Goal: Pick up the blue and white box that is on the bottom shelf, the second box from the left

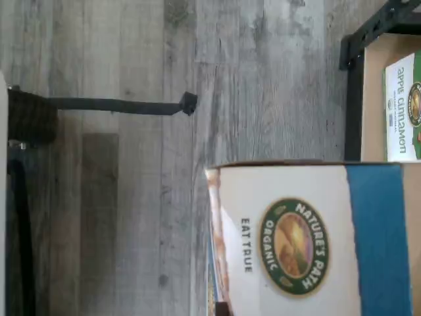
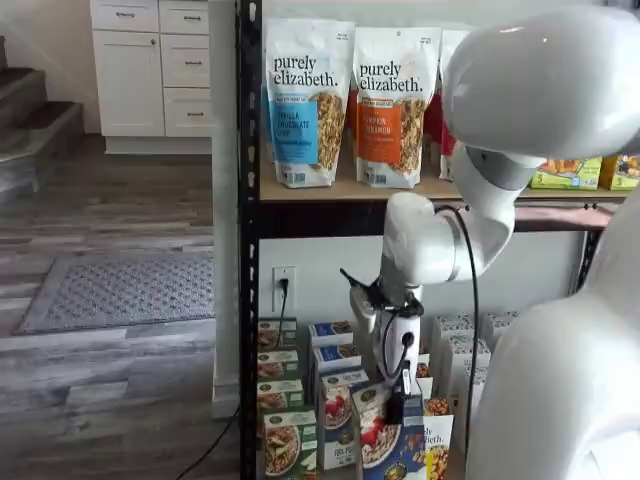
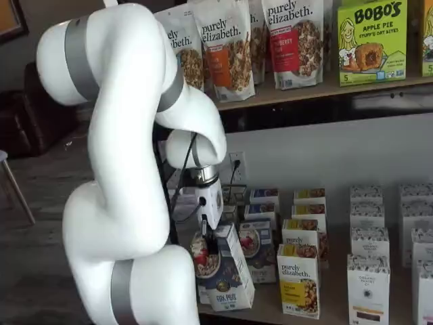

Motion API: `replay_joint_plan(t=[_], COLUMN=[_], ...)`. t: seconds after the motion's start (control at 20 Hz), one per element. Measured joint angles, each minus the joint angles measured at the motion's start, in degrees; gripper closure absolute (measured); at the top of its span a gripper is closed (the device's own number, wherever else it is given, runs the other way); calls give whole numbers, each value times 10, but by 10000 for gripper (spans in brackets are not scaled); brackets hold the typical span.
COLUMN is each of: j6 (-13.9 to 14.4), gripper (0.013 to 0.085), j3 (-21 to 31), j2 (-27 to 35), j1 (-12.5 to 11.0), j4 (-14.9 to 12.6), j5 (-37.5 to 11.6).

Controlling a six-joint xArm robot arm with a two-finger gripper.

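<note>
1. Left edge of the rack: black steel post [image 2: 247,250]; beside it, green boxes [image 2: 279,395] stand in a row running front to back on the bottom shelf [image 3: 270,313].
2. Upper tier: tall "purely elizabeth" granola bags [image 2: 303,100] upright on the tan board; a green Bobo's apple pie box [image 3: 371,40] further right.
3. The gripper [image 3: 211,245] points down below the white arm; its black fingers are clenched on the top edge of the blue and white box [image 3: 226,271]. Same grasp visible in both shelf views, gripper [image 2: 398,400] on box [image 2: 385,440].
4. The box is tilted, leaning out of line with the upright boxes behind it, at the front of the bottom shelf's second row. I cannot tell if its base touches the shelf.
5. Wrist view: box [image 1: 309,240] close up, white panel with round "Nature's Path Organic" logo, blue band beside it; grey plank floor [image 1: 131,158] behind; a green apple cinnamon box [image 1: 402,108] on the shelf.
6. Right: yellow "purely elizabeth" boxes [image 3: 299,277], then white boxes [image 3: 369,284], all upright.
</note>
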Motion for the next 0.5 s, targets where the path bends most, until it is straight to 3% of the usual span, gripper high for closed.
replay_joint_plan(t=[0.5], j6=[-16], gripper=[490], j3=[0], j2=[-98], j1=[-14], j4=[10], j5=[104])
